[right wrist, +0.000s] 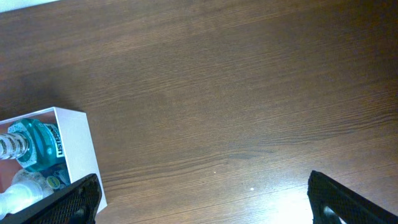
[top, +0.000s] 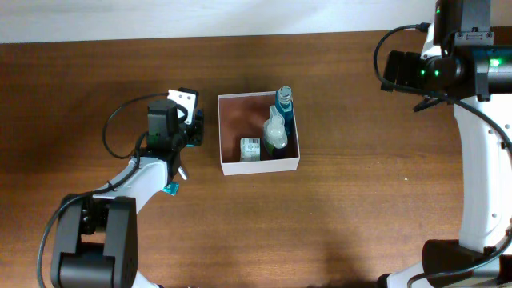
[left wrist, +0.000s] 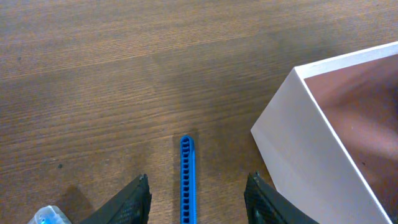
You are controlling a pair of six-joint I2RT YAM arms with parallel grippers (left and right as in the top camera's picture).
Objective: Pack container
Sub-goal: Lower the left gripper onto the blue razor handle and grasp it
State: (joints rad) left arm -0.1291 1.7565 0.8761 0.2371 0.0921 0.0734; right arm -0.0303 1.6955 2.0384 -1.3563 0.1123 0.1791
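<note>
**Container.** The container [top: 229,132] stands near the middle of the table [top: 360,216], upright and open-topped.

**Contents.**
- A blue bottle [top: 283,102] lies along the right wall.
- A clear bottle [top: 276,130] lies just beside the blue bottle and touches it.
- A small white labelled item [top: 251,148] sits near the front wall.
- The back left of the floor is bare.

**Tools.**
- The left gripper [left wrist: 197,177] is low over the table, just beside the container's left wall. Its fingers [left wrist: 138,198] are spread apart and hold nothing.
- The right gripper [right wrist: 202,180] is well apart from the container, over bare wood to its right. Its jaws are wide apart and empty.

**Outstanding.**
- The overhead view shows no loose bottle on the table.
- A small clear-and-blue object [left wrist: 48,216] shows at the lower edge of the left wrist view. It is loose stock, lying on the table beside the left gripper.

**Assessment.** Packing is not done, with three items inside, others still loose on the table and both tools unloaded. More than one item is left to place, and there is room on the container's left side.
</note>
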